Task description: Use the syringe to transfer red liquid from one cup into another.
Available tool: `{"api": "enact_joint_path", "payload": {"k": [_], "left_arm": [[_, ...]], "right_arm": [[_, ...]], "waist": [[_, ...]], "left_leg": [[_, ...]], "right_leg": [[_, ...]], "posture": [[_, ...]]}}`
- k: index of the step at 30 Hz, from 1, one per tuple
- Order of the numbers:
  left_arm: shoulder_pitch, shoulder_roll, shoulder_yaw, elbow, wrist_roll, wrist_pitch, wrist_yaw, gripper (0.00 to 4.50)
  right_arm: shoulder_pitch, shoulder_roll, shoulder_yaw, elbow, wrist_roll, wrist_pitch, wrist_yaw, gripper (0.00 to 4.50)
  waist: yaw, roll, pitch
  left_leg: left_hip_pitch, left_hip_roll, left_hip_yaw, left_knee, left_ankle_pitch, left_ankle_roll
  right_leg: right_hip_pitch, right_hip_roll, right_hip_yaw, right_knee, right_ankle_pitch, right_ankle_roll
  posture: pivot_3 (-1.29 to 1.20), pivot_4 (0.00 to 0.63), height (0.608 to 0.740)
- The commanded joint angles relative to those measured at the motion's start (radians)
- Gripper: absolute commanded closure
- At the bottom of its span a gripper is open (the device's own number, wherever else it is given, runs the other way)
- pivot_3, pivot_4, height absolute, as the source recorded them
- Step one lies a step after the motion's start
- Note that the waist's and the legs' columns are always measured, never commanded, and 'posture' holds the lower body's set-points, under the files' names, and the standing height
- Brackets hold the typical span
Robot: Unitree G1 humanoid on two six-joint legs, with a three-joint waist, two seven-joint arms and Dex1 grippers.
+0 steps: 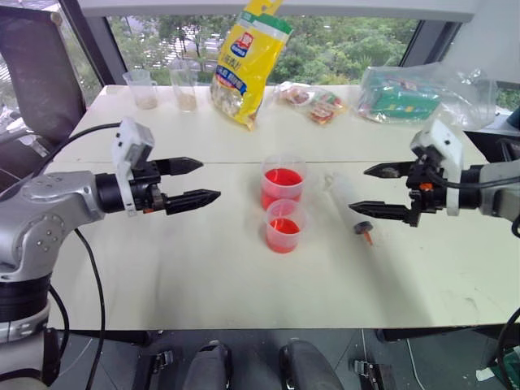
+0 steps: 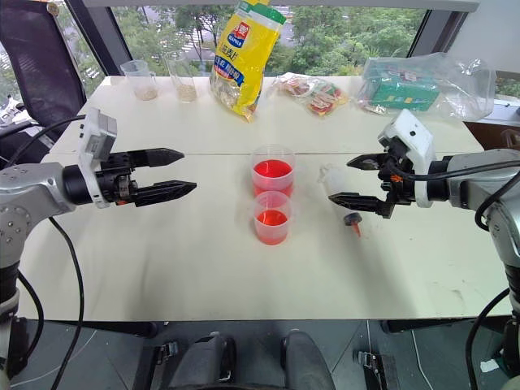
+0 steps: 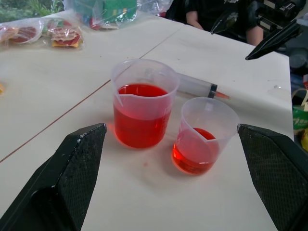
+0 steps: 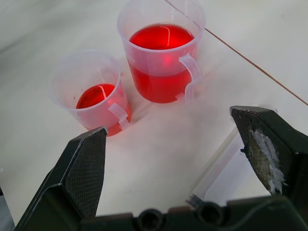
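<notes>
We note the white table [image 1: 203,276], bearing all task items. Above it, the left gripper [image 1: 193,182] and right gripper [image 1: 375,190] hover released, jaws spread, holding nothing. At centre stand the larger cup [image 1: 283,180] and smaller cup [image 1: 284,225], close together, each containing red liquid [image 3: 140,113]. The syringe [image 3: 195,85] lies flat just beside the cups, below the right gripper, untouched.
</notes>
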Motion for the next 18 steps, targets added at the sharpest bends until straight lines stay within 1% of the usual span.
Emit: {"api": "enact_joint_path", "payload": {"k": [1,11,14,18], "left_arm": [[-0.020,0.004,0.008,-0.025,-0.003,-0.018,0.005,0.00],[-0.047,-0.040,-0.009,-0.043,-0.021,-0.010,0.029,0.00],[-0.058,-0.045,-0.018,-0.043,-0.020,-0.012,0.026,0.00],[-0.079,-0.060,-0.039,-0.040,-0.016,-0.010,0.035,0.00]], "right_arm": [[0.001,-0.028,-0.019,-0.001,-0.003,-0.012,0.007,0.02],[-0.026,-0.033,0.019,0.064,-0.045,-0.014,-0.002,0.02],[-0.070,-0.026,0.058,0.093,-0.060,0.025,-0.024,0.02],[-0.166,-0.012,0.133,0.163,-0.089,0.113,-0.055,0.02]], "waist": [[0.000,0.000,0.000],[0.001,0.000,0.000],[0.000,0.000,0.000],[-0.001,0.000,0.000]], "left_leg": [[0.000,0.000,0.000,0.000,0.000,0.000],[0.000,0.000,0.000,0.000,0.000,0.000],[0.000,0.000,0.000,0.000,0.000,0.000],[0.000,0.000,0.000,0.000,0.000,0.000]], "right_leg": [[0.000,0.000,0.000,0.000,0.000,0.000],[0.000,0.000,0.000,0.000,0.000,0.000],[0.000,0.000,0.000,0.000,0.000,0.000],[0.000,0.000,0.000,0.000,0.000,0.000]], "posture": [[0.00,0.150,0.740],[0.00,0.150,0.740],[0.00,0.150,0.740],[0.00,0.150,0.740]]}}
